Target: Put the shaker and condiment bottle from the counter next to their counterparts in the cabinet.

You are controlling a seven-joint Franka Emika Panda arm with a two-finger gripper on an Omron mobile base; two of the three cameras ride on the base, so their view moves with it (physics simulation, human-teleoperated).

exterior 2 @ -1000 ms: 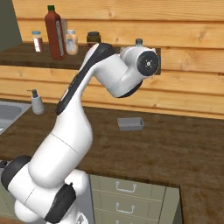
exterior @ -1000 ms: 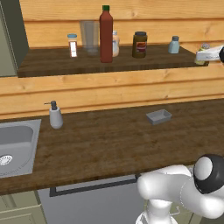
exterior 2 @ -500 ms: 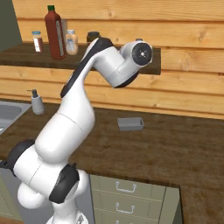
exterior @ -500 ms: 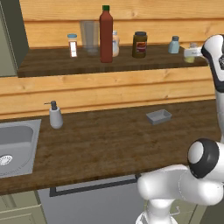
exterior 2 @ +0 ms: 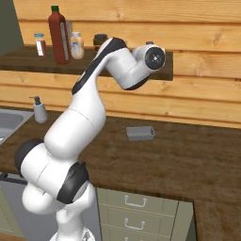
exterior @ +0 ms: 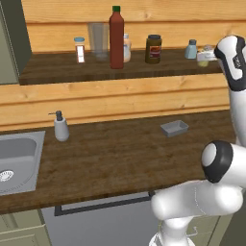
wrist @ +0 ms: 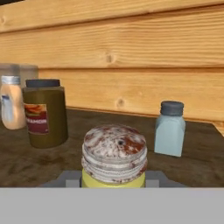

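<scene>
Between the fingers sits the shaker point(wrist: 113, 157), clamped tight by the gripper point(wrist: 113, 181) over the cabinet point(wrist: 192, 162) shelf. Just beyond the fingers to the right stands the pale blue shaker point(wrist: 169, 128); off to the left, the dark brown jar point(wrist: 44, 112).
</scene>
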